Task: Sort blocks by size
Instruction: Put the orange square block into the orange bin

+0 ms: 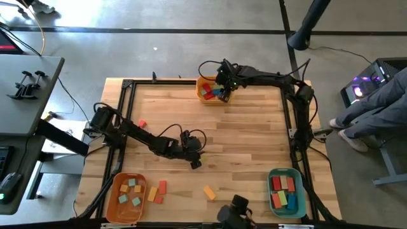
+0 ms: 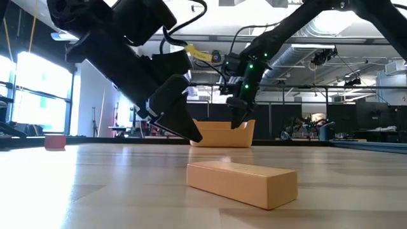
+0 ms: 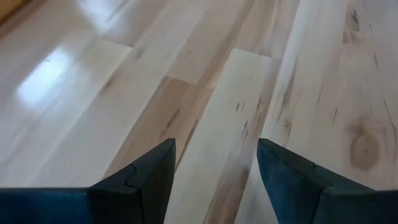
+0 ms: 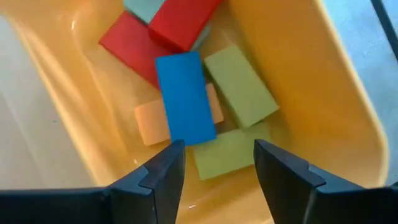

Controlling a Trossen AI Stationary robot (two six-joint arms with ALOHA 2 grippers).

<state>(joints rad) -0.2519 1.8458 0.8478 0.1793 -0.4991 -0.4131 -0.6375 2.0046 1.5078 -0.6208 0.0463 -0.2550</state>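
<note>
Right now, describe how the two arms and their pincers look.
Both arms are dark, jointed and slim, with black cables looping along them. The right arm shows small green lights near its wrist. The left pincer and right pincer each end in two dark, wedge-shaped fingers.

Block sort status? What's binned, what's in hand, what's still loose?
Binned: blocks fill the orange bin, yellow bin and teal bin. In hand: nothing; right gripper open above a blue block, left gripper open over bare wood. Loose: five blocks, including the orange block.

Orange block [image 4: 147,122] mostly hidden under blue block [image 4: 185,98]; teal block [image 4: 142,9] cut off.
</note>
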